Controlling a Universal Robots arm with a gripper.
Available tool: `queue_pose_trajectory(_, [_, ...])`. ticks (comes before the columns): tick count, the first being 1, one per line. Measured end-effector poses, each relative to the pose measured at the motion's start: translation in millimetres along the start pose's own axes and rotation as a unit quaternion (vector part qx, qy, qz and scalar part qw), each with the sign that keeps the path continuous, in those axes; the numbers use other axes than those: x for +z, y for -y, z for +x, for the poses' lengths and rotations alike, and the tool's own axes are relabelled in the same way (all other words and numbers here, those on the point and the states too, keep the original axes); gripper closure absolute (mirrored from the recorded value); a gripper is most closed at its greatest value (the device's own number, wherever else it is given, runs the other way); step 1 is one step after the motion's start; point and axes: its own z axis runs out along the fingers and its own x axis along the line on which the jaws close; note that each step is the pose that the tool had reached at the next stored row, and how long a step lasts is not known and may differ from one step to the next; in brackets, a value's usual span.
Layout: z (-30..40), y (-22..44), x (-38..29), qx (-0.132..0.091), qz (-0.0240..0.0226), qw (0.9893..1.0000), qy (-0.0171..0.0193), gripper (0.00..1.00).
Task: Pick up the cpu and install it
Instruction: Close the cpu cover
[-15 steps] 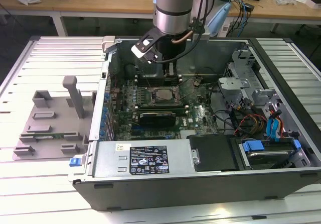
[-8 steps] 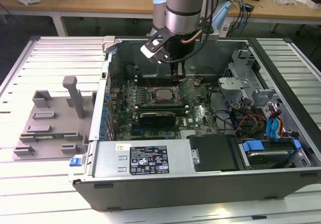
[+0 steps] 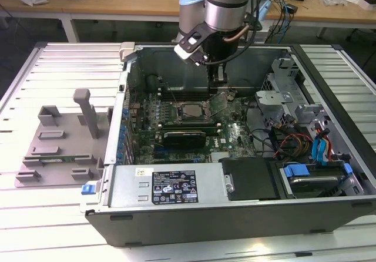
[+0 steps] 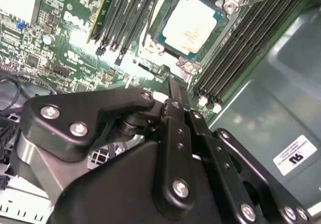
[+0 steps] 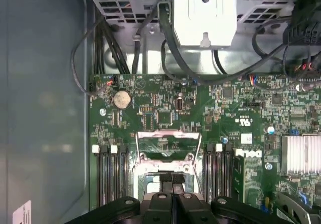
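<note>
The cpu [image 4: 193, 23], a flat square chip with a silver top, lies in the socket on the green motherboard [image 4: 75, 38] inside the open computer case [image 3: 247, 215]. In the exterior view the cpu [image 3: 191, 110] sits just to that view's left of my gripper [image 3: 218, 87]. The gripper hangs a little above the board beside the socket. Its black fingers [image 5: 168, 180] are pressed together with nothing between them. The socket's metal load plate [image 5: 168, 143] stands swung open, seen in the exterior view as a tilted frame [image 3: 218, 102] under the gripper.
A grey fixture plate [image 3: 59, 144] with upright blocks lies outside the case at the exterior view's left. Memory slots [image 4: 241, 48] flank the socket. A drive cage [image 3: 282, 86], blue cables [image 3: 320, 144] and the power supply [image 3: 176, 182] crowd the case.
</note>
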Motion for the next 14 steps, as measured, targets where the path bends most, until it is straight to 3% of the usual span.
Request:
queue_pose_trajectory(3, [0.1, -10.0, 0.2, 0.0, -0.0001, 1.0, 0.0, 0.89])
queue_pose_trajectory(4, [0.1, -16.0, 0.3, 0.0, 0.0, 1.0, 0.0, 0.89])
queue_pose_trajectory(7, [0.4, -43.6, 0.8, 0.0, 0.0, 1.0, 0.0, 0.89])
queue_pose_trajectory(9, [0.6, -55.8, 1.2, 0.0, 0.0, 1.0, 0.0, 0.89])
queue_pose_trajectory(14, [0.4, -60.2, 18.2, 0.0, 0.0102, 0.9999, 0.0003, 0.89])
